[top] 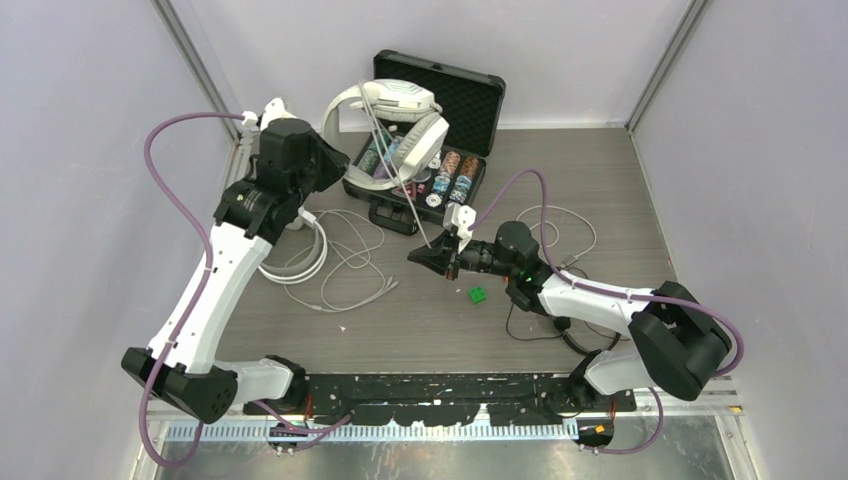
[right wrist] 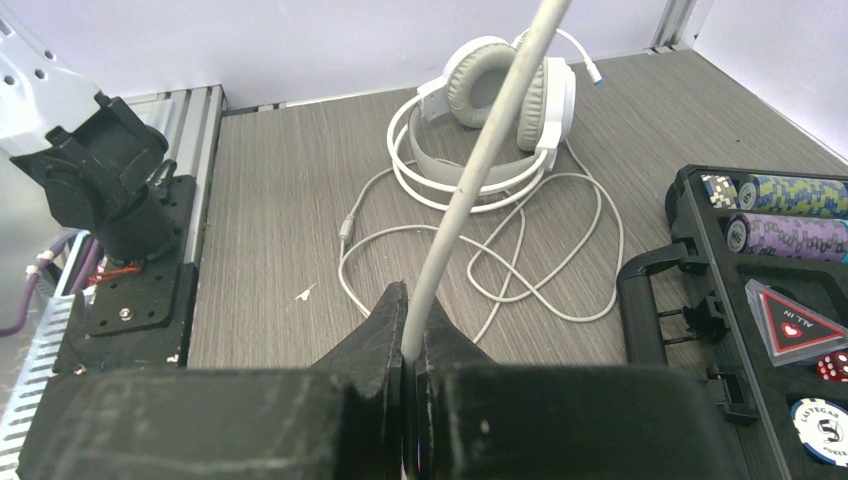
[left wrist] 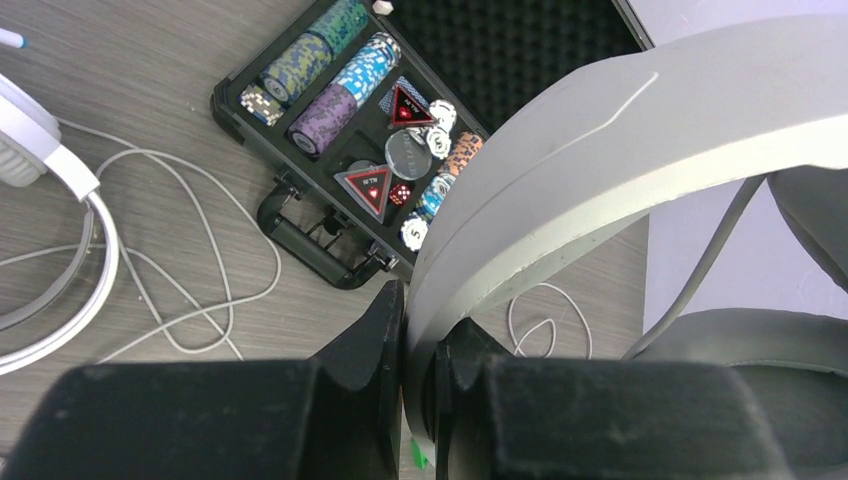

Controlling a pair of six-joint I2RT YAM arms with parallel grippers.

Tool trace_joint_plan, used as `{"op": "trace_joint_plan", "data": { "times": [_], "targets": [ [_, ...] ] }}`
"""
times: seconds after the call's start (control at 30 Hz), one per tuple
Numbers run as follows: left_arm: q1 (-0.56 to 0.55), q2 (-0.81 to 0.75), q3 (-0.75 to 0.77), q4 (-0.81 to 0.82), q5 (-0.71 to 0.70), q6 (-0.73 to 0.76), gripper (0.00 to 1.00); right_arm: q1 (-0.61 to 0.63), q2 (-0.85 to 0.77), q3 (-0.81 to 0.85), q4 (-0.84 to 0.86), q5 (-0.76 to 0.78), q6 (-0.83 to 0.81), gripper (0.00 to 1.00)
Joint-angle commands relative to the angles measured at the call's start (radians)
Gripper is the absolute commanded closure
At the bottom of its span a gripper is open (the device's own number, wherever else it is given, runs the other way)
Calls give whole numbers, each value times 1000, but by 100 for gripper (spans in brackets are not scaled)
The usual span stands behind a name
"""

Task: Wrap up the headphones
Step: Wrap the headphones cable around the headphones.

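White raised headphones (top: 395, 105) with a light grey cable (right wrist: 446, 260), second headphones (right wrist: 475, 90) white with grey ear pads, case (top: 465, 95) black, chips (left wrist: 330, 75) blue, green and purple with striped edges, worktop (top: 580, 180) in grey wood grain, small block (top: 478, 294) green

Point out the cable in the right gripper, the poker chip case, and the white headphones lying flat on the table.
cable (right wrist: 478, 180), right wrist view, middle of its taut stretch.
poker chip case (top: 465, 100), top view, foam of the open lid.
white headphones (right wrist: 472, 90), right wrist view, an ear cushion.
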State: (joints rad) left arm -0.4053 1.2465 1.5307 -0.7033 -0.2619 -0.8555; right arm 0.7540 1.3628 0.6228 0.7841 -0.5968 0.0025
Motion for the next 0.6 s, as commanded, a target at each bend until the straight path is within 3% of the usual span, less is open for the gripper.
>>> {"op": "trace_joint_plan", "data": {
  "times": [0.0,0.2,0.57],
  "targets": [
    [15,-6,37,241,-41,-58,100,9,-25,-2,-43,-35,-58,100],
    [17,13,31,249,-98,-39,100,10,-24,3,-40,-43,-69,100],
    [69,20,28,235,-73,-77,100,18,-10,15,-75,-39,-96,99]
  ]
}}
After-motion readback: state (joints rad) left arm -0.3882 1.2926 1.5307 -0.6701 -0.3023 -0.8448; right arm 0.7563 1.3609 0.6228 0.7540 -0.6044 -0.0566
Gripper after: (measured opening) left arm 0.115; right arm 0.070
